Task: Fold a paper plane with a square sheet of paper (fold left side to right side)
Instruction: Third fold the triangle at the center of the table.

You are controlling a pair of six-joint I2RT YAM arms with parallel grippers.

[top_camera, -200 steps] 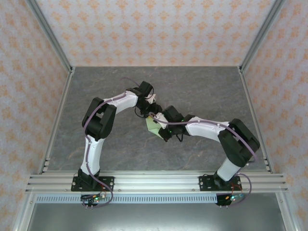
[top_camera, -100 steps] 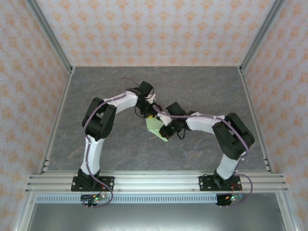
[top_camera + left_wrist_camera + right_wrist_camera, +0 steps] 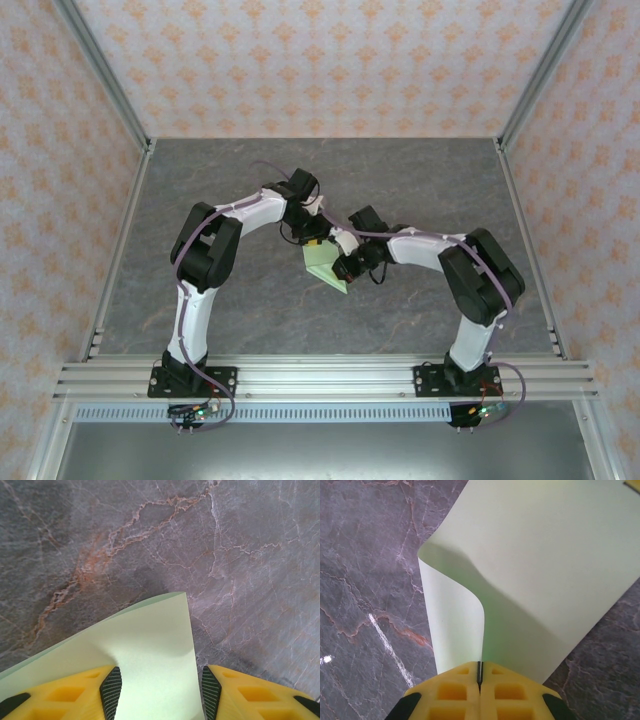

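At 6 o'clock I see my right hand (image 3: 480, 672), its yellow fingers pinched together on the edge of the thin pale green sheet of paper (image 3: 545, 570). The sheet curls over and spreads toward 1 o'clock above the grey veined marble tabletop (image 3: 365, 580).

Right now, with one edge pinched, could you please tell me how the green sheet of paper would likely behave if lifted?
Probably floppy: the sheet of paper curls over in a soft loop where the right gripper pinches it. It looks thin, so likely light, and apt to slide on the glossy table.
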